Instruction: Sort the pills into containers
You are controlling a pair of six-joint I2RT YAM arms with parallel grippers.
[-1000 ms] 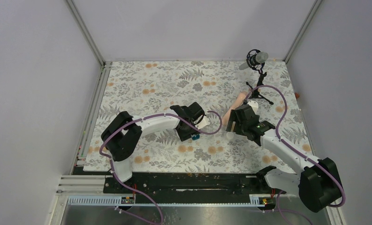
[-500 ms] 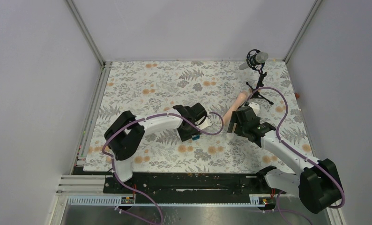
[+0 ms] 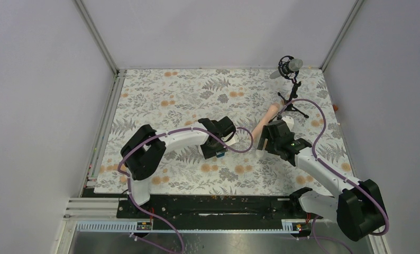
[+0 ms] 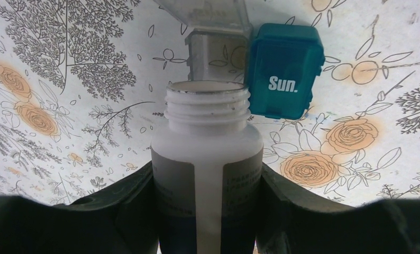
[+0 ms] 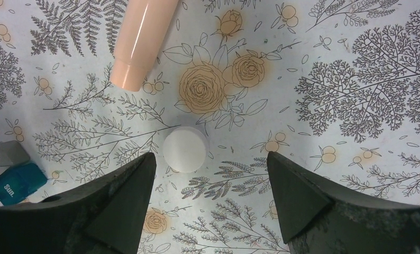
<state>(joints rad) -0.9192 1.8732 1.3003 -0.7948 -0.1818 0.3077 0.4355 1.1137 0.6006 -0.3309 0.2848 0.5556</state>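
**Top external view: both arms settle in, bottle uncapped at the box**

Farthest left, we see the left arm's elbow a little further right than it was a second ago. The left gripper [image 3: 214,149] keeps its place over the floral tablecloth [image 3: 160,95]. In the left wrist view its jaws are clamped on the white round plastic bottle with a dark label [image 4: 207,159]. The bottle is uncapped, and its threaded mouth sits just beside the small teal plastic box marked "Sun." [image 4: 285,69]. A clear plastic piece [image 4: 213,50] stands right behind the mouth; we cannot tell whether it belongs to the box. We see no pills in any view.

Further right, the right gripper [image 5: 210,203] has barely moved and stays near the white round cap [image 5: 184,149]. Its jaws stand wide apart, with the cap lying untouched on the cloth just ahead of them. A long peach plastic tube [image 5: 142,39] lies beyond the cap, and the black microphone on its tripod [image 3: 291,66] stands at the far right.

We judge the shifts as lining up: the bottle mouth to the box, and the right jaws to the cap.
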